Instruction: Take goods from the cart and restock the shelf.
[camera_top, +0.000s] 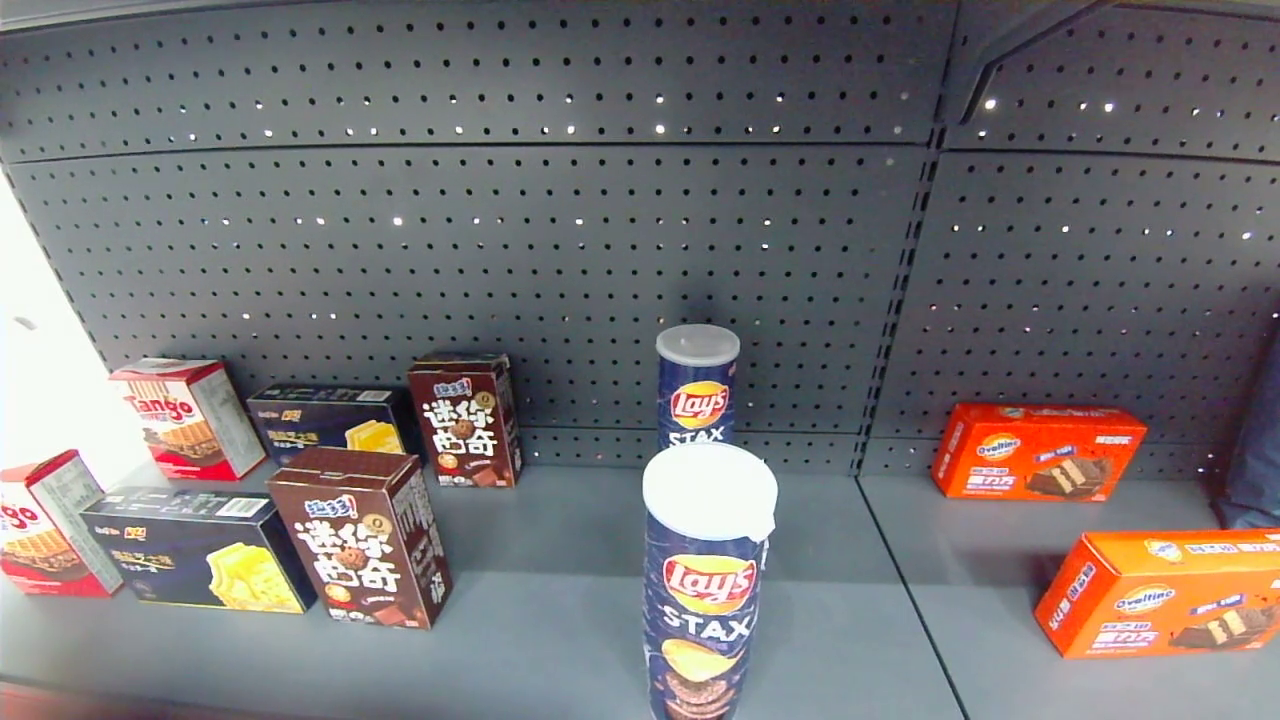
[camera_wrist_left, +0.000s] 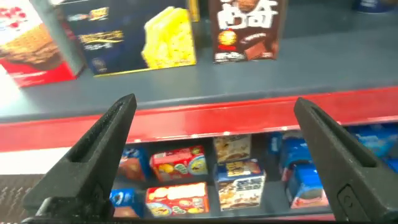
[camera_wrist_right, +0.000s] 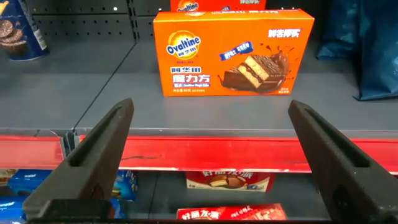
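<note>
Shelf (camera_top: 560, 560) is met at 12 o'clock; left gripper (camera_wrist_left: 213, 102) and right gripper (camera_wrist_right: 209, 104) are held spread, empty, front orange box (camera_wrist_right: 233, 53) nearest the right gripper.

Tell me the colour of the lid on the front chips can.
White lid, clearest in the head view.

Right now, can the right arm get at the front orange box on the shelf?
Probably yes. The right gripper is open and faces the front orange box straight on, with only bare shelf between them and nothing standing in the way.
</note>
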